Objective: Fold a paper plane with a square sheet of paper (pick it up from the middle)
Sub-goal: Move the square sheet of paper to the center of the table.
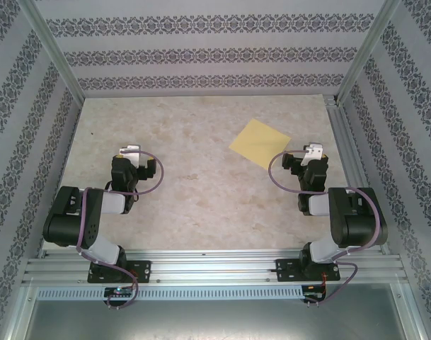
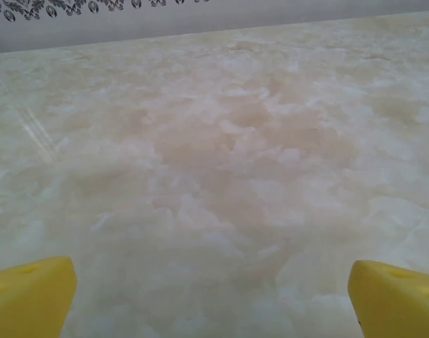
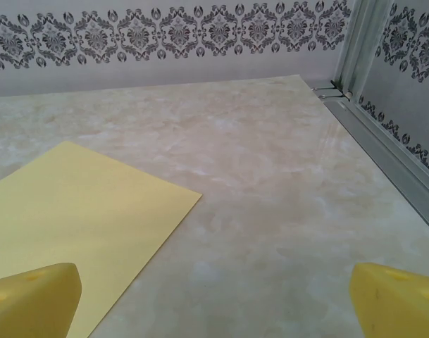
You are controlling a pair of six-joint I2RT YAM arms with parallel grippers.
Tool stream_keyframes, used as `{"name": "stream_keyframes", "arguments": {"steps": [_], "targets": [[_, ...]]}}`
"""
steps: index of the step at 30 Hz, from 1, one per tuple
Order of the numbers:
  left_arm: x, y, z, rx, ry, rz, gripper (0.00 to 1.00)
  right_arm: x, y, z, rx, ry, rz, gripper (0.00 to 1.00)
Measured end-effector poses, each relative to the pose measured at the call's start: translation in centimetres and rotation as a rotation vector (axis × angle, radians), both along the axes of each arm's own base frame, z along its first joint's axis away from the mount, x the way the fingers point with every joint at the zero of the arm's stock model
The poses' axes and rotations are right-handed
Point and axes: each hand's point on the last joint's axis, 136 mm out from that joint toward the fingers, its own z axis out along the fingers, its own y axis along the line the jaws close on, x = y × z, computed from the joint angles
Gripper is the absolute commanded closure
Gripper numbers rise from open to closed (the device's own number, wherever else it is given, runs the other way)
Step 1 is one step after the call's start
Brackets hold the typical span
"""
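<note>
While both arms sit tucked low near their bases, the square sheet of paper (image 1: 260, 143) lies flat on the surface (image 1: 187, 205), off to the far right and turned so that from above it reads as a diamond. It is thin, plain, pale yellow, with crisp straight edges and sharp corners, and I can make out no crease in it. The surface beneath is smooth and slightly glossy, mottled cream and beige like polished marble. Just beside the sheet's near right edge sits the right claw (image 1: 313, 151), spread wide and gripping nothing. From its wrist camera the paper shows as a broad wedge at lower left, with one blunt yellow fingertip (image 3: 31, 299) over the sheet's near part; whether it touches the paper I cannot tell. The left claw (image 1: 132, 151) rests well apart from the sheet on the other side, also spread wide with nothing between its yellow fingertips (image 2: 31, 296). Its wrist view looks across the marbled surface toward a strip of wall. From above I also see the grey ornamental wallpaper (image 1: 201, 53) on three sides, the aluminium posts (image 1: 52, 49), the ribbed rail (image 1: 215, 265) carrying both bases, and purple cables (image 1: 157, 177) looping off each arm.
</note>
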Motion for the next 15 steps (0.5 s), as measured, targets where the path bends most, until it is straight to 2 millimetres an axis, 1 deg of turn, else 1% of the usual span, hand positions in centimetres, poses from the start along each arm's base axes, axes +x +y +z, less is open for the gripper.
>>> {"name": "stream_keyframes", "arguments": {"steps": [15], "targets": [[0.0, 0.0, 0.0, 0.0, 0.0, 0.0, 0.0, 0.03, 0.25, 0.0, 0.004, 0.0, 0.014, 0.02]]}}
